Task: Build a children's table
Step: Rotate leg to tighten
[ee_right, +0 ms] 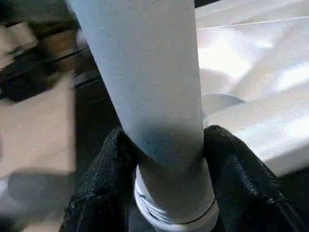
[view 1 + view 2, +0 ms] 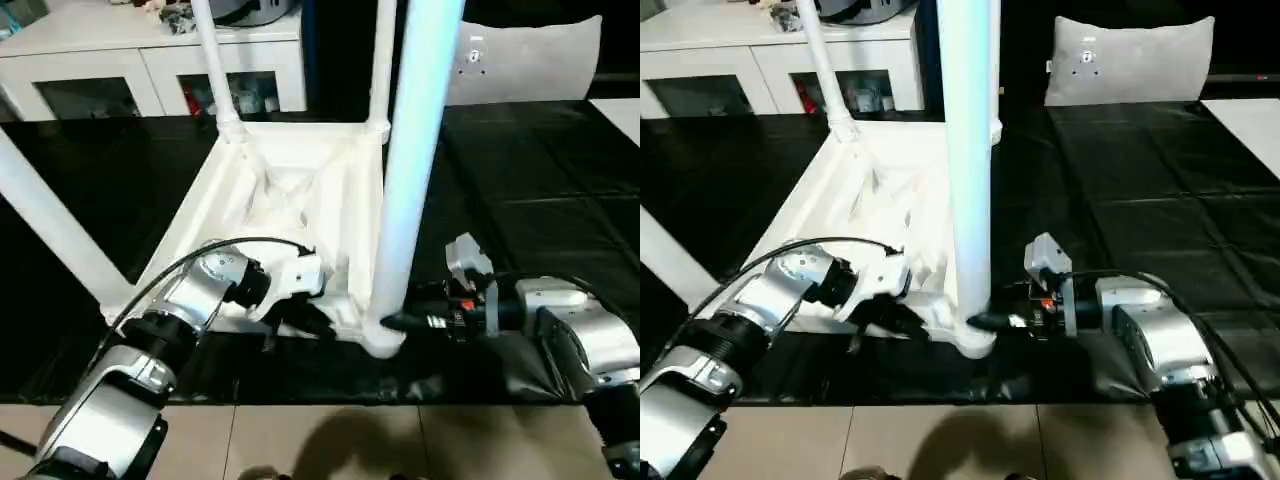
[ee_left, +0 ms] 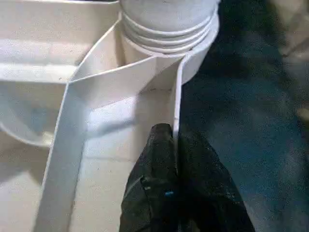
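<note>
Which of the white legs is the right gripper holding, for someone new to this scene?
On the black-covered work surface the white table top lies underside up. The leg stands in its near corner socket on the robot's right. Unlike the other legs, it is nearest the camera, with the right gripper closed around its base.

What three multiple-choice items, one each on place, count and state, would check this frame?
1. Where does the right tool grip the near leg?
A. at its base by the socket
B. at its top end
C. halfway up

2. How many legs stand in the tabletop?
A. one
B. two
C. four

3. What is the left tool doing?
A. hanging open
B. pinching the tabletop's rim
C. holding a leg

Answers: 1 A, its fingers flank the leg just above the socket. 2 C, one rises at each corner. 3 B, its fingers close on the thin wall.
</note>
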